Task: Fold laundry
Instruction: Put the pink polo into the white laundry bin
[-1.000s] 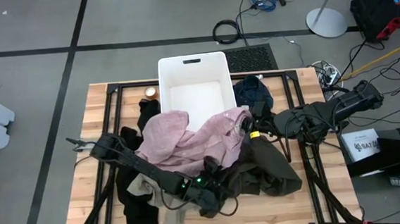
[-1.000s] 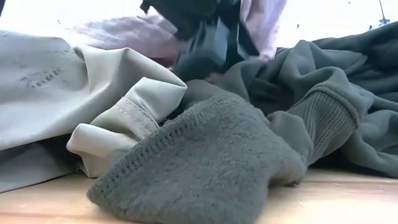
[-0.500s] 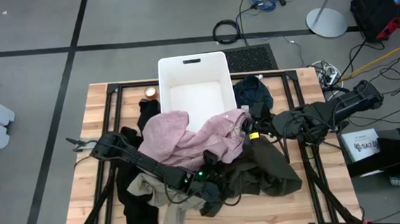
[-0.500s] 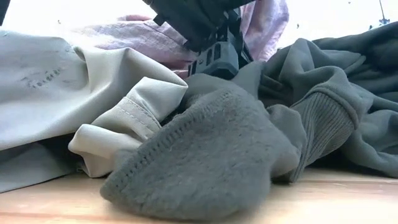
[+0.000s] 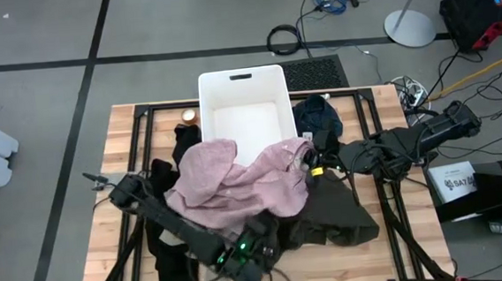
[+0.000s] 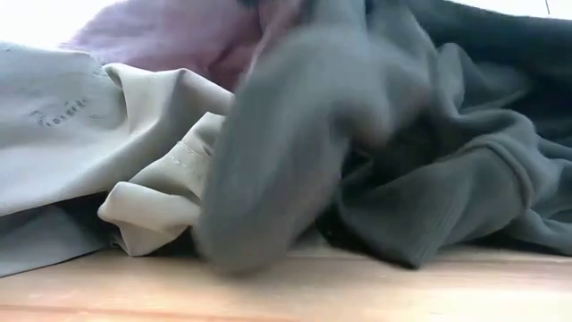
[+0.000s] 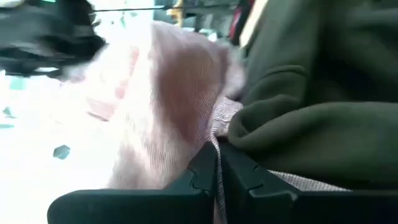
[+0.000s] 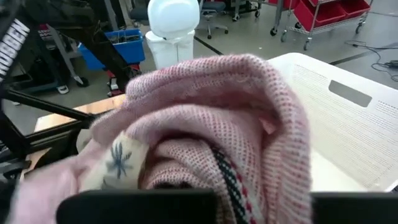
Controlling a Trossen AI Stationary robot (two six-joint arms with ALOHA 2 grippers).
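Laundry (image 5: 263, 193) sprawled in a rumpled heap across the counter (image 5: 114, 141): dark olive-grey fleece (image 5: 340, 209) bunched beside the left gripper (image 5: 271, 236), whose fingers were pinched together on pale pink knit (image 5: 235, 172); the right gripper (image 5: 310, 165) was clamped on that same pink knit.

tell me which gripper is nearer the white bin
Right. The right gripper sits at the pink garment just off the white bin; the left gripper is raised over the table, farther from the bin, at the pink garment's edge beside the olive garment.
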